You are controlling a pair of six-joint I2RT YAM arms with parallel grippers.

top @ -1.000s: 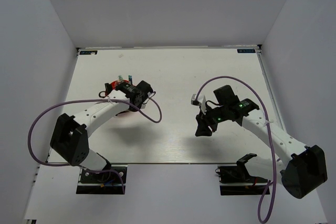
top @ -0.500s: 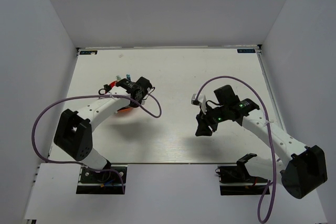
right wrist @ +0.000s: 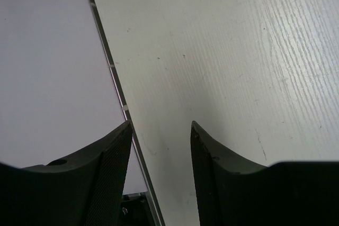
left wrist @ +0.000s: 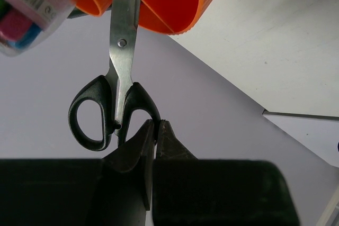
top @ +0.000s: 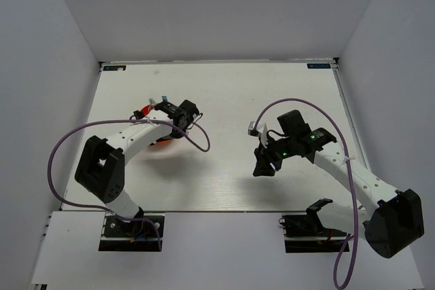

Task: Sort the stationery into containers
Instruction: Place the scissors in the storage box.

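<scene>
From above, the left tool [top: 175,111] is over the orange-red cup [top: 160,142], which stands in the left half of the bench [top: 224,93], about midway between the far and near edges. A few item tops poke up just beside the tool. The right tool [top: 262,166] hangs over bare bench in the right half, well apart from the cup.

In the left wrist view, the scissors [left wrist: 124,51] have their blades inside the cup and their black handles outside. The tool's fingers are pressed together on the rim of one handle loop, apparently pinching it. A clear-wrapped pack [left wrist: 24,3] showing pink and green sits at the cup's rim.

The scissors look stiff and moderately heavy, with slick steel blades. The plastic handle is the safer hold, though a pinch that far off centre may let them swing.

In the right wrist view, the fingers are spread with nothing between them.
</scene>
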